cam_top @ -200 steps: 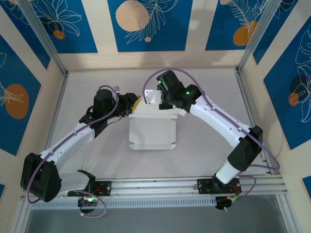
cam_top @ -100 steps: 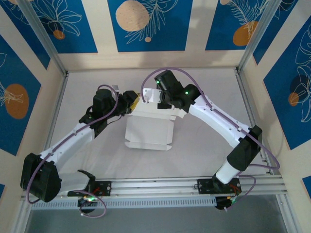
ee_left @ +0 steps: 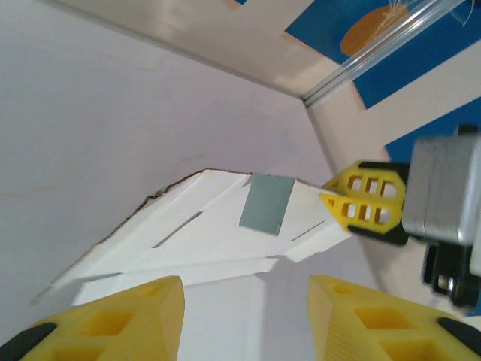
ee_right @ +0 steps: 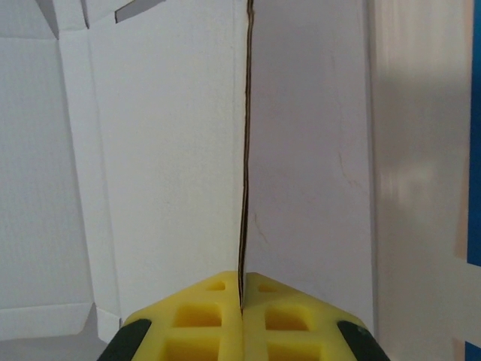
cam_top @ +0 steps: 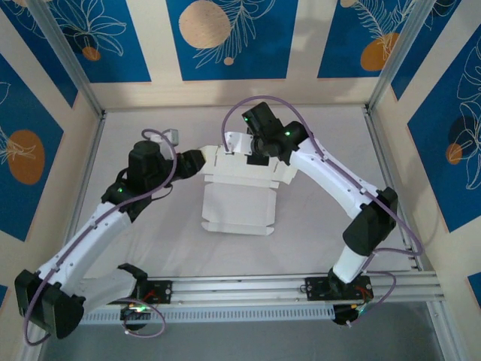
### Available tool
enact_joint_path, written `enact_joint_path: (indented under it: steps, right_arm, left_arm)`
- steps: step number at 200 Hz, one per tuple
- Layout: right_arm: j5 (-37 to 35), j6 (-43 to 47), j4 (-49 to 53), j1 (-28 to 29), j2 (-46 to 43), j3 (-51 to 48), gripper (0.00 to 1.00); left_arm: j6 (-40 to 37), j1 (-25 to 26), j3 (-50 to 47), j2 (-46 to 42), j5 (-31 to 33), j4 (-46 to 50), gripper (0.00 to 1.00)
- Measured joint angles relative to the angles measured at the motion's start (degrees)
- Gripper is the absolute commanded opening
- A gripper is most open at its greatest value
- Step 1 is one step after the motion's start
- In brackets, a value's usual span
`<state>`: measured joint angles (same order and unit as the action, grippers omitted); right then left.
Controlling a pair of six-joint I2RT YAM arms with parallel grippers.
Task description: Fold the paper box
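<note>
Release: my left tool (ee_left: 246,301) has opened and backed off the paper box (cam_top: 237,207), empty; right tool (ee_right: 242,301) stays clamped on its far flap, holding that fold alone.

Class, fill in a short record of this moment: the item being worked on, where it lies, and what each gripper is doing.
item: paper box, white card, not yet closed up
position: near panel flat on the table, far part lifted
left gripper: open, nothing between its fingers, facing the lifted card from the left
right gripper: shut on the paper box, pinching a thin edge of the card
held by: right gripper alone
</note>
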<state>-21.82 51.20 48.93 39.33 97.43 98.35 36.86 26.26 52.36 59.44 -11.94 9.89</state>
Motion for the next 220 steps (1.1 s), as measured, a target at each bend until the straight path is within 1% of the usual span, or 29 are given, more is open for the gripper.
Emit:
enact_joint_path:
  steps: [15,21,31,70,93,128,157,179,220]
  right_arm:
    - [0.0,0.7,0.0,-0.4,1.2,0.0,0.00]
    - [0.0,0.9,0.0,-0.5,1.6,0.0,0.00]
    - [0.1,1.2,0.1,-0.8,2.4,0.0,0.00]
    - [0.9,1.2,0.7,-2.3,6.6,1.1,0.00]
    - [1.4,1.2,0.6,-2.7,8.7,1.3,0.00]
    - [2.4,0.8,0.1,-2.6,11.6,1.3,0.00]
    - [2.9,0.7,-0.3,-2.6,12.2,1.3,0.00]
    - [3.2,0.7,-0.7,-2.6,12.2,1.3,0.00]
    - [3.3,0.5,-1.2,-2.6,12.2,1.3,0.00]
  left_arm:
    - [-6.3,0.0,-2.6,-0.5,0.2,-0.2,0.41]
    - [-8.4,0.0,-3.2,0.0,0.1,-0.2,0.41]
    - [-11.5,0.0,-3.5,2.1,-0.6,0.5,0.44]
    - [-16.5,0.0,-2.6,11.9,-1.5,3.5,0.46]
    - [-16.9,0.0,-2.6,14.3,-1.5,3.9,0.44]
    - [-15.5,0.0,-4.6,18.9,-1.5,-1.6,0.44]
    - [-14.1,0.0,-5.1,25.2,-1.5,-3.4,0.44]
    - [-12.9,0.0,-5.1,27.9,-1.4,-3.6,0.44]
    - [-11.9,0.1,-5.1,30.3,0.6,-3.7,0.50]
